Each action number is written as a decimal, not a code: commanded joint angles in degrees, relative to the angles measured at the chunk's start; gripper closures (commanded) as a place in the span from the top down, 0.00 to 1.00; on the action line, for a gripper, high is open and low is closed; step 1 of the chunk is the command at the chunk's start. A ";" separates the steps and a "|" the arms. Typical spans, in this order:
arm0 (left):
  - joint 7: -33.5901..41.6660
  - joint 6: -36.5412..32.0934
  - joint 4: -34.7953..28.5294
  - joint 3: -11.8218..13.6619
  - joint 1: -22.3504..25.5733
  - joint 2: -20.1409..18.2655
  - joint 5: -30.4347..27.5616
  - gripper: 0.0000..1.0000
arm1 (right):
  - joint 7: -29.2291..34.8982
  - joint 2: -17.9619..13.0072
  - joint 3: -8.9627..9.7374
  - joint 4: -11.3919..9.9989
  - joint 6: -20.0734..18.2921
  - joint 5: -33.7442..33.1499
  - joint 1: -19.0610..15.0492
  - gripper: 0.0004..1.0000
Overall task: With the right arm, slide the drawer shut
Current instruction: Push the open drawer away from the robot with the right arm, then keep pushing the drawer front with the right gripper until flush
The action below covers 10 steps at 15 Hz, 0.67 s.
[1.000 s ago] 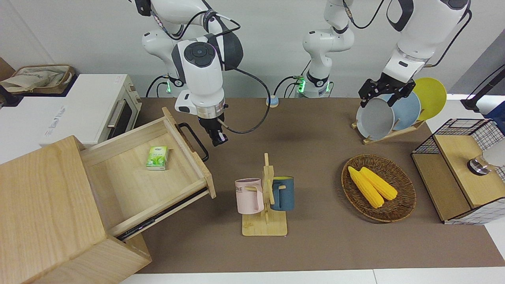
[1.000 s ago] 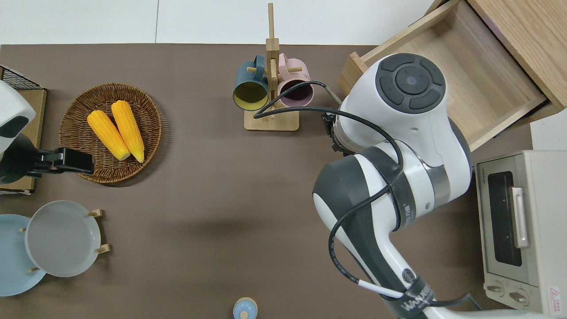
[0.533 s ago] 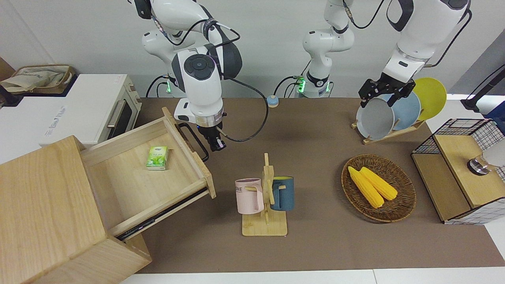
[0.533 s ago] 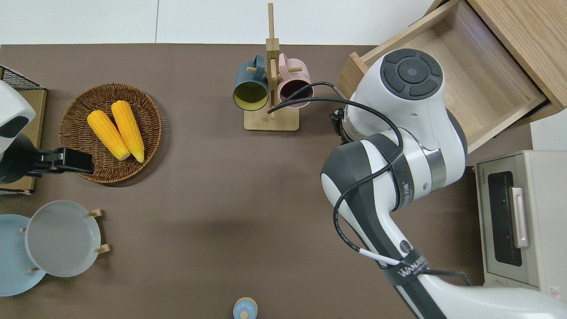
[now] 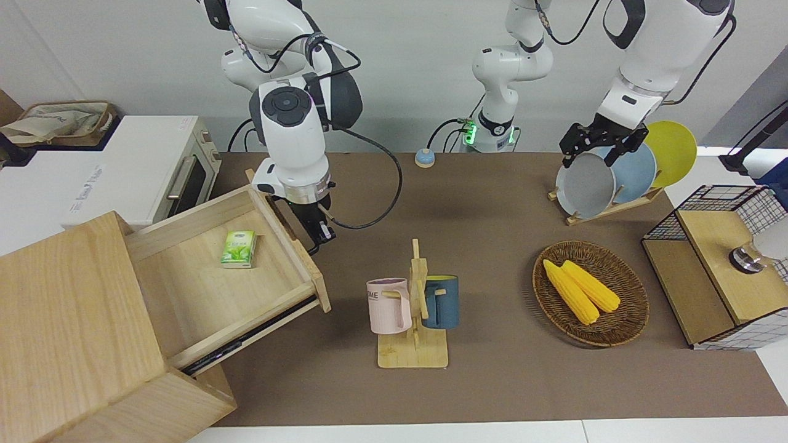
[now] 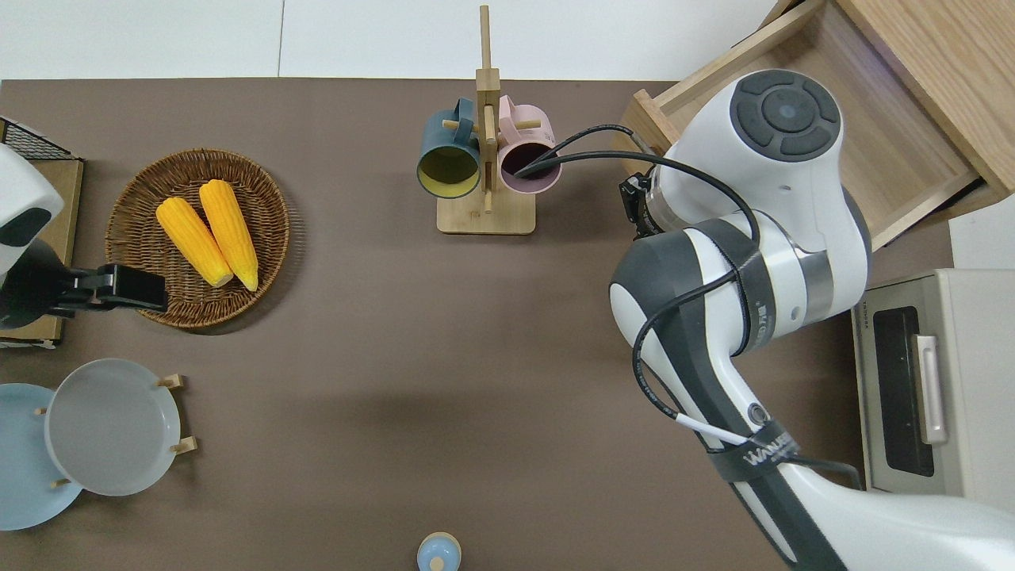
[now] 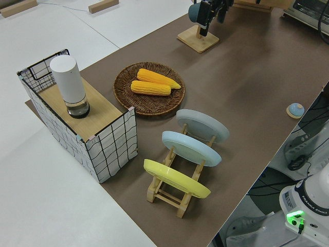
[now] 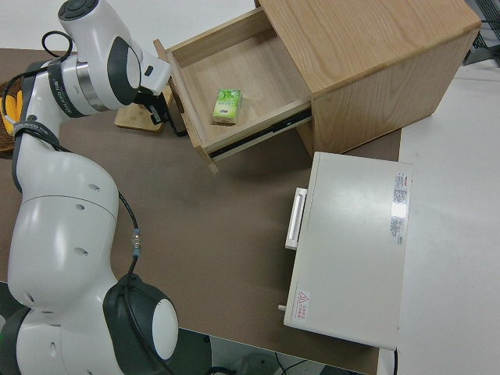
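Note:
The drawer (image 5: 206, 295) stands pulled partway out of the pale wooden box (image 5: 68, 320) at the right arm's end of the table. It also shows in the overhead view (image 6: 892, 139) and the right side view (image 8: 254, 66). A small green carton (image 5: 239, 248) lies in it. My right gripper (image 5: 321, 234) is shut and low beside the drawer's front panel (image 5: 306, 272), against its outer face where the black handle sits. The fingers and wrist largely cover the handle. From the right side the gripper (image 8: 162, 112) sits tight against that panel. The left gripper (image 5: 590, 154) is parked and open.
A wooden mug rack (image 5: 414, 354) with a pink and a blue mug stands close to the drawer's front. A white toaster oven (image 5: 141, 166) sits beside the wooden box, nearer to the robots. Toward the left arm's end are a corn basket (image 5: 622, 332), a plate rack (image 5: 609, 209) and a wire-mesh box (image 5: 720, 264).
My right gripper has come down and over onto the drawer's front. The drawer, with the green carton in it, has slid a little way into the box. The left arm has not moved.

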 commanded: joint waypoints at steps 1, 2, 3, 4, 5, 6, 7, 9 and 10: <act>0.39 -0.65 -0.28 0.28 -0.26 -0.57 0.65 1.00 | -2.13 0.38 0.70 -0.23 2.73 -0.59 -2.49 0.00; 0.39 -0.65 -0.28 0.28 -0.26 -0.57 0.65 1.00 | -3.36 0.47 0.70 -0.14 2.82 -0.50 -3.02 0.00; 0.39 -0.65 -0.28 0.28 -0.26 -0.57 0.65 1.00 | -3.46 0.56 0.70 -0.05 3.17 -0.50 -3.89 0.00; 0.39 -0.74 -0.28 0.28 -0.26 -0.57 0.65 1.00 | -3.89 0.56 0.79 -0.05 3.78 -0.50 -4.34 0.00; 0.39 -0.74 -0.28 0.28 -0.26 -0.57 0.65 1.00 | -4.94 0.56 0.79 -0.05 4.40 -0.32 -5.21 0.00; 0.39 -0.65 -0.28 0.28 -0.26 -0.57 0.65 1.00 | -5.56 0.56 0.79 -0.05 4.40 -0.06 -5.83 0.00; 0.39 -0.74 -0.28 0.28 -0.26 -0.57 0.65 1.00 | -6.00 0.56 0.88 0.03 4.40 0.03 -6.53 0.00; 0.39 -0.65 -0.28 0.28 -0.26 -0.57 0.65 1.00 | -6.79 0.73 1.14 0.21 4.49 0.20 -7.67 0.00; 0.39 -0.74 -0.28 0.28 -0.26 -0.57 0.56 1.00 | -6.97 0.73 1.23 0.38 4.49 0.29 -8.38 0.00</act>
